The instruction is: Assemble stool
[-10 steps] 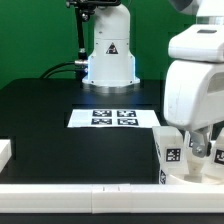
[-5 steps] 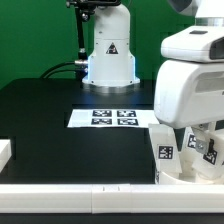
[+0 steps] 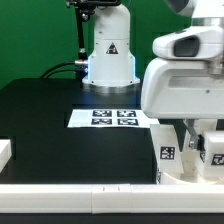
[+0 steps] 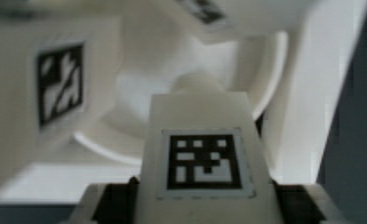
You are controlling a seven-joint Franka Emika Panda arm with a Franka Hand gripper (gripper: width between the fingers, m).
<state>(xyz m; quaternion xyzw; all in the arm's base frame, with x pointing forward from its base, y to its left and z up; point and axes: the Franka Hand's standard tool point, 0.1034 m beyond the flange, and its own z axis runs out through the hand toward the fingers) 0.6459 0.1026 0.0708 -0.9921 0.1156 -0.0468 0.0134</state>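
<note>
In the wrist view my gripper point(image 4: 206, 203) is shut on a white stool leg point(image 4: 205, 130), a block with a square tag on the face towards the camera. Dark fingers point(image 4: 112, 203) press on both its sides. Just beyond the leg is the round rimmed seat disc point(image 4: 251, 70), and a tagged white part point(image 4: 59, 82) stands beside it. In the exterior view the gripper point(image 3: 197, 148) is low at the right front corner of the table, mostly hidden under the arm's white body. Tagged white parts point(image 3: 170, 153) show beside it, and another tagged part point(image 3: 217, 155) shows further right.
The marker board point(image 3: 113, 117) lies flat at mid table in front of the robot base point(image 3: 108, 55). A white rail point(image 3: 80, 190) runs along the front edge of the black table. A white block point(image 3: 4, 152) sits at the exterior view's left edge.
The arm's white body has shifted towards the exterior view's left and now covers more of the table's right side. The tagged parts under it are still in about the same place.
</note>
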